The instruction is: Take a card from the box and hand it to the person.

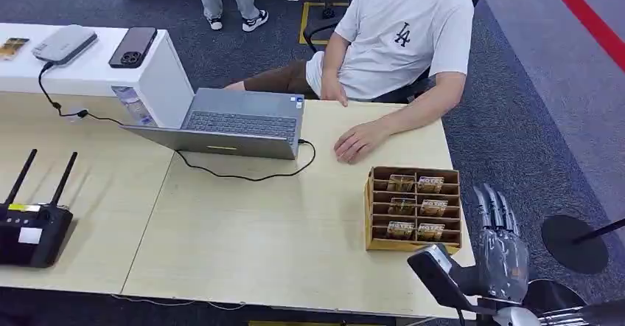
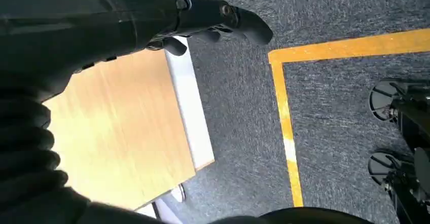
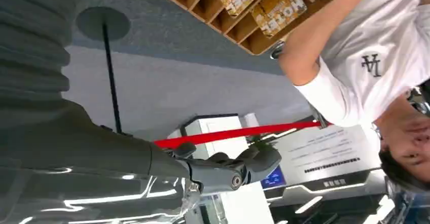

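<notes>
Right robot hand (image 1: 500, 246) hovers just beside the box (image 1: 413, 209), fingers apart, empty. Gold cards (image 1: 430, 185) stand in the wooden compartments. Left robot hand: state unclear.

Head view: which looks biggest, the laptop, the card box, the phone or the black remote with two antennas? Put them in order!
1. laptop, clearly biggest.
2. card box and black remote look about alike, so I won't rank them.
3. phone, smallest, though it sits farther from the camera, which shrinks it a little.
</notes>
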You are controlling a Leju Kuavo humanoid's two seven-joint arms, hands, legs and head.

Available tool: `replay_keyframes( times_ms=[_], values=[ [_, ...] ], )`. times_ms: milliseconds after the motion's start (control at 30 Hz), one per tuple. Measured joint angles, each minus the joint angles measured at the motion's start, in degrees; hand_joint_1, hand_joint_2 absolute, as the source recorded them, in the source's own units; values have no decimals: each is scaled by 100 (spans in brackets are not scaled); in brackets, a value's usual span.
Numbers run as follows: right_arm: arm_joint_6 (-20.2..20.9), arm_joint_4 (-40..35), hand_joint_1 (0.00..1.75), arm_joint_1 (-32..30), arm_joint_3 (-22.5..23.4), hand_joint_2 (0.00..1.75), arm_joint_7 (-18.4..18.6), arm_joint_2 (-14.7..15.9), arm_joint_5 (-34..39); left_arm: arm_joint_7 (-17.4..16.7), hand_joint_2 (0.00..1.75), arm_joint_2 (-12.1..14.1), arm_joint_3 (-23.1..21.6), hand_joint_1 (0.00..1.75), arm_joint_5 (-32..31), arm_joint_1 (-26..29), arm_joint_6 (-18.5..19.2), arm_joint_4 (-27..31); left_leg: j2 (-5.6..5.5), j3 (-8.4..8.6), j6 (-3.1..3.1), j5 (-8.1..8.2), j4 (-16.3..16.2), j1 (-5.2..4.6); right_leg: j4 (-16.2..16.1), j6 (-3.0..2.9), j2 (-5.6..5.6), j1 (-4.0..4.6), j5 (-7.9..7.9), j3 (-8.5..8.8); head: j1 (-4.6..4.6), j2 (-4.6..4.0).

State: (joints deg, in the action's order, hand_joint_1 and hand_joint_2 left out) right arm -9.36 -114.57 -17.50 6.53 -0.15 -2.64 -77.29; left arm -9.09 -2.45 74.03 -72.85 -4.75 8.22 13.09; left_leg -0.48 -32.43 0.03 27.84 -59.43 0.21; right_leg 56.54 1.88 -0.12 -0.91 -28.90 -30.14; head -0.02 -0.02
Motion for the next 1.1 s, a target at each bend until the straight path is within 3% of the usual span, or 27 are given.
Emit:
replay_keyframes(
  times_ms=[333, 700, 833, 1100],
  values=[
    [-179, 2, 0, -9, -96, 175, 419, 179, -712, 4, 0, -2, 0, 0, 0, 1, 53, 0, 0, -1, 0, 0, 0, 0, 0, 0, 0, 0, 0, 0, 0, 0],
    [-192, 13, 0, -7, -188, 175, 461, 194, -824, 2, 0, -2, 0, 0, -17, 1, 52, 0, 0, -1, 0, 0, 0, 0, 0, 0, 0, 0, 0, 0, 0, 0],
    [-74, 39, 12, 9, -289, 175, 459, 199, -824, 0, 0, -2, 0, 0, -50, 1, 44, 0, 0, -1, 0, 0, 0, 0, 0, 0, 0, 0, 0, 0, 0, 0],
    [100, 142, 16, 126, -498, 175, 428, 243, -837, -20, 0, -2, 0, 0, -76, 0, 20, 0, 0, -1, 0, 0, 0, 0, 0, 0, 0, 0, 0, 0, 2, 0]
  ],
)
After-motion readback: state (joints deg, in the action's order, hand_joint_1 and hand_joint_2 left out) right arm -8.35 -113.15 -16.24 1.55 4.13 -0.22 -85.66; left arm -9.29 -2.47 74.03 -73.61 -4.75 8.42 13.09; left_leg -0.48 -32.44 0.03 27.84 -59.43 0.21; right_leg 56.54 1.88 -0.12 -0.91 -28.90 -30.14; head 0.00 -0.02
